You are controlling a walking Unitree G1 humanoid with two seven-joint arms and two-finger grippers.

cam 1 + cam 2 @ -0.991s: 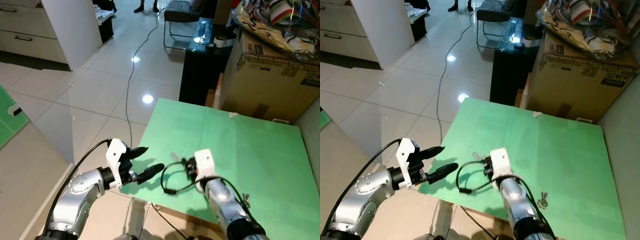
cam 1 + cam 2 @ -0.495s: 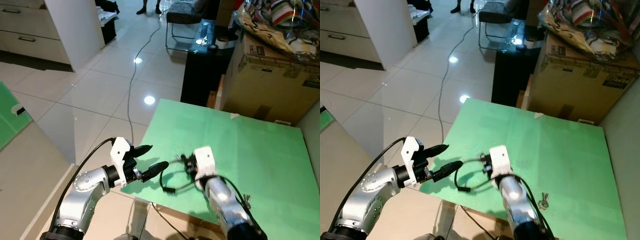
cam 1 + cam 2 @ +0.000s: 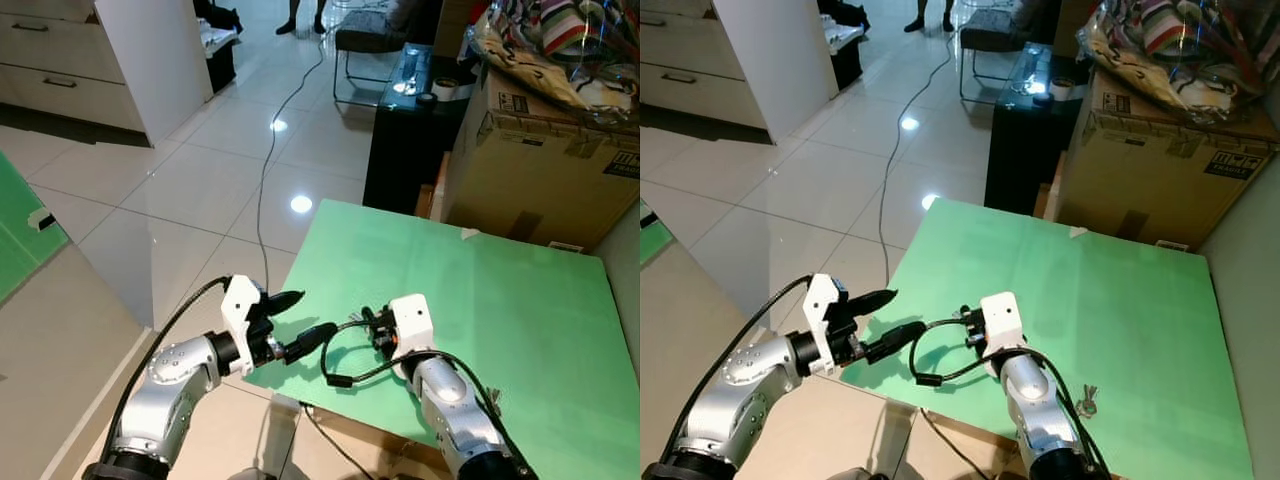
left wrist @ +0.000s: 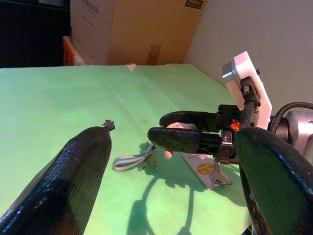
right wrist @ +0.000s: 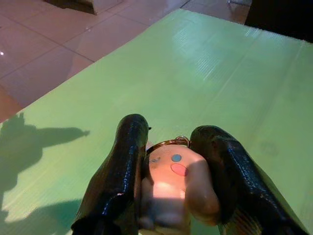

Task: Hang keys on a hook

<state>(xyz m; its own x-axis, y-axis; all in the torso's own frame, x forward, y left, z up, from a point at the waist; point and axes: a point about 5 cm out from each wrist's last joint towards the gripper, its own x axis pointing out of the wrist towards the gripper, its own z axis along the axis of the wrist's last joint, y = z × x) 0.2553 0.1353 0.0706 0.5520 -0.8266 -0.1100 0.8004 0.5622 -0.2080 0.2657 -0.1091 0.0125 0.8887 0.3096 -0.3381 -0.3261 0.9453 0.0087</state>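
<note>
My right gripper (image 3: 368,325) hovers low over the near-left part of the green table (image 3: 480,260). It is shut on a pale pink key fob (image 5: 173,182) with a metal key ring (image 5: 168,143) at its top. In the left wrist view a grey strap (image 4: 131,160) hangs from the fob, and a small tag (image 4: 208,172) lies on the table under the right gripper's fingers (image 4: 183,138). My left gripper (image 3: 303,320) is open at the table's front-left corner, pointing at the right gripper from close by. A second small bunch of keys (image 3: 1086,403) lies on the table beside my right forearm.
A large cardboard box (image 3: 540,150) with a bag on top and a black cabinet (image 3: 400,130) stand behind the table. A cable (image 3: 262,190) runs across the glossy tiled floor to the left. White cupboards (image 3: 150,60) stand at the far left. A person's feet (image 3: 300,15) show far back.
My left gripper has barely moved and stays open. The right gripper still grips the fob. The camera has shifted slightly.
</note>
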